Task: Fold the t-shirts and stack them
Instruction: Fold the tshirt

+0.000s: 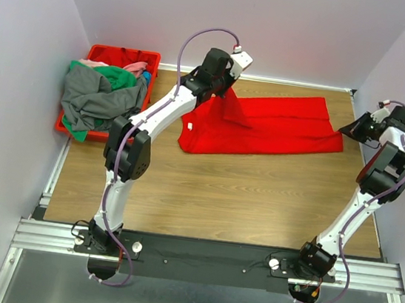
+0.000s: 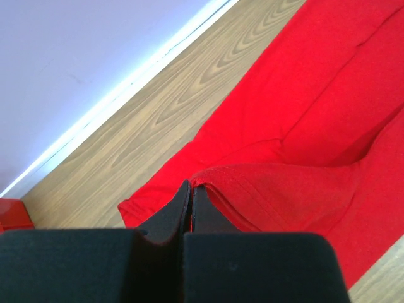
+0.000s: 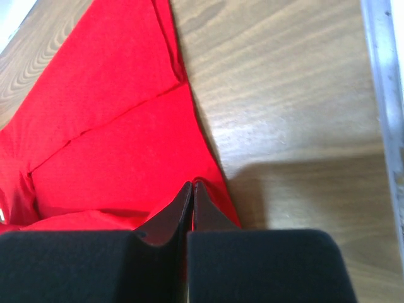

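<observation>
1. The red t-shirt lies spread lengthwise across the far half of the wooden table. Its neck end, with a small white label, is on the left.
2. The left gripper has its jaws pressed together on a folded edge of the red t-shirt. In the overhead view the pinched cloth rises in a peak off the table near the shirt's far left part.
3. The right gripper has its jaws nearly together, nipping the red t-shirt at its right-hand edge. Bare table and a shadow show just beside the fingers.
4. The rest of the shirt lies on the table between the two grippers, with a long crease running along it.
5. A red crate stands at the far left corner of the table, apart from the red t-shirt.
6. Piled in the crate are a grey t-shirt hanging over the near rim, a green t-shirt and a pink t-shirt behind it.
</observation>
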You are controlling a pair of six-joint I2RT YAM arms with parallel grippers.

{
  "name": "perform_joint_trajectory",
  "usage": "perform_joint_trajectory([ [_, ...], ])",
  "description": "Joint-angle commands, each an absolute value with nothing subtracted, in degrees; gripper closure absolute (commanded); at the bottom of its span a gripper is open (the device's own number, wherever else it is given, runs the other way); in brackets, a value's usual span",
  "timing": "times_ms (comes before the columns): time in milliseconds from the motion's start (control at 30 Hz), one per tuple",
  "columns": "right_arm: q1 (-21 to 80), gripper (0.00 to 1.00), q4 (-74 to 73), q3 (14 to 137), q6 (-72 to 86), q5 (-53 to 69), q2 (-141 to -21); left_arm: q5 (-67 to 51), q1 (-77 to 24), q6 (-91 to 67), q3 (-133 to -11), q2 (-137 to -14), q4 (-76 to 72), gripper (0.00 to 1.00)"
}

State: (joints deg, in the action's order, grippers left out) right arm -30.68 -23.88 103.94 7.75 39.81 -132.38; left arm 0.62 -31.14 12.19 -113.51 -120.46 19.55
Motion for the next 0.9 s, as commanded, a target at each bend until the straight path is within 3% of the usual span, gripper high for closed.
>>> perform_joint_trajectory([
  [0, -30.15, 0.93, -22.85, 106.61, 8.61, 38.23, -134.47, 0.79, -30.15, 11.69, -115.58, -121.9, 19.69, 1.0],
  [467, -30.15, 0.91, -22.76, 107.75, 9.05, 37.71, -135.53, -1.84, -28.74, 10.64, -117.33, -125.77, 19.42, 1.0],
  [567, -30.15, 0.73, -22.76, 107.75, 9.05, 37.71, -135.35, -2.2, -28.39, 10.02, -118.39, -127.26, 19.25, 1.0],
  [867, -30.15, 0.44, -22.68, 104.51, 7.12, 39.02, -131.31, -1.67, -25.93, 7.03, -122.51, -134.46, 18.98, 1.0],
])
